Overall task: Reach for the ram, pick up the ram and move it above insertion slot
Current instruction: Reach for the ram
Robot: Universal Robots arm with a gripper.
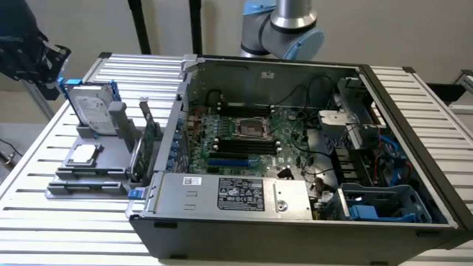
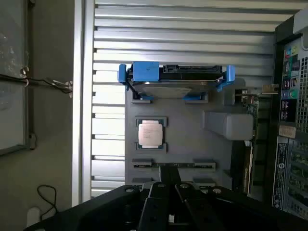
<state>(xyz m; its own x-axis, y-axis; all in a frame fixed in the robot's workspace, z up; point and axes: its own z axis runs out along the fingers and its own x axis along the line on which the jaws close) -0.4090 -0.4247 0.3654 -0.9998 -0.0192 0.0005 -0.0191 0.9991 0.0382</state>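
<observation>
The ram (image 2: 173, 165) stands on edge in a holder of the grey fixture (image 2: 187, 144), showing as a thin dark strip between two grey end clips. In the exterior view the ram (image 1: 87, 172) sits near the fixture's front, at the exterior view's left beside the open computer case (image 1: 296, 221). My gripper (image 2: 171, 190) hangs well above the fixture, with the ram just beyond its black tips and nothing held. The motherboard's dark memory slots (image 1: 244, 147) lie inside the case.
The fixture also carries a silver hard drive in a blue caddy (image 2: 175, 77), a CPU (image 2: 150, 134) and an upright green expansion card (image 1: 148, 138). The arm's dark wrist end (image 1: 30, 55) hangs at the exterior view's upper left. The slatted table (image 1: 44, 221) surrounds everything.
</observation>
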